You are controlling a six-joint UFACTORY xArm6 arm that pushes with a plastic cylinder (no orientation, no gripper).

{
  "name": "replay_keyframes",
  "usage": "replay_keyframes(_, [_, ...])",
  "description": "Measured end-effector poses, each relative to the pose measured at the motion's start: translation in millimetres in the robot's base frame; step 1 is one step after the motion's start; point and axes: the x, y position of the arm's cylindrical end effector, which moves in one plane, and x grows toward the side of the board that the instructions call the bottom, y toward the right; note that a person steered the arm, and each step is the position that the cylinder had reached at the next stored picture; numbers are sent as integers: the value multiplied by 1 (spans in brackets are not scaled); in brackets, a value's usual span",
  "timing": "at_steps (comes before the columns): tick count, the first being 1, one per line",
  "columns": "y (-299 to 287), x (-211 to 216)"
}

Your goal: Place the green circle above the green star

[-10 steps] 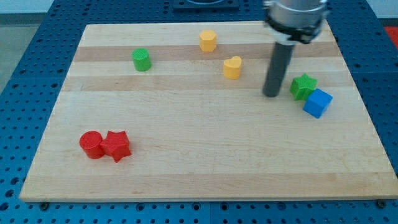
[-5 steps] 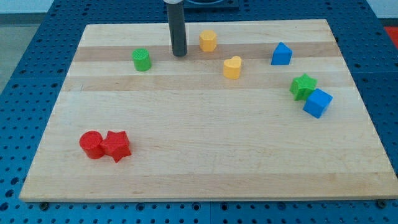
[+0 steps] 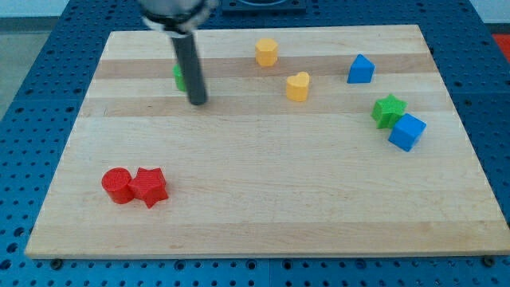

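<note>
Tip (image 3: 198, 102) of the straight dark rod sits on the wooden counter (image 3: 263, 215); the arm has no gripper, so there is nothing to be open or closed and nothing is held. The tip stands just at 5 o'clock of the green circle (image 3: 178, 77). The rod's shaft crosses that block's right side and hides part of it, so it cannot be told whether they touch.

The green circle lies toward 10 o'clock on the counter. The green star (image 3: 388, 110) is well apart from it, far off toward 3 o'clock and a little lower in the view. A blue cube (image 3: 407, 131) touches the star at its 4 o'clock, and a blue triangular block (image 3: 361, 69) sits near the star's 11 o'clock.

Between the two green blocks are a yellow hexagon (image 3: 267, 52) and, at its 5 o'clock, a yellow heart (image 3: 297, 86). Toward 8 o'clock on the counter, a red circle (image 3: 117, 185) and a red star (image 3: 149, 186) touch.
</note>
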Motion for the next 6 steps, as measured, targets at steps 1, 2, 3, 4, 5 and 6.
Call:
replay_keyframes(1, [-81, 1])
replay_keyframes(2, [-135, -8])
replay_keyframes(3, [-83, -39])
replay_keyframes(4, [-27, -41])
replay_keyframes(5, [-48, -66])
replay_keyframes(6, [-30, -65])
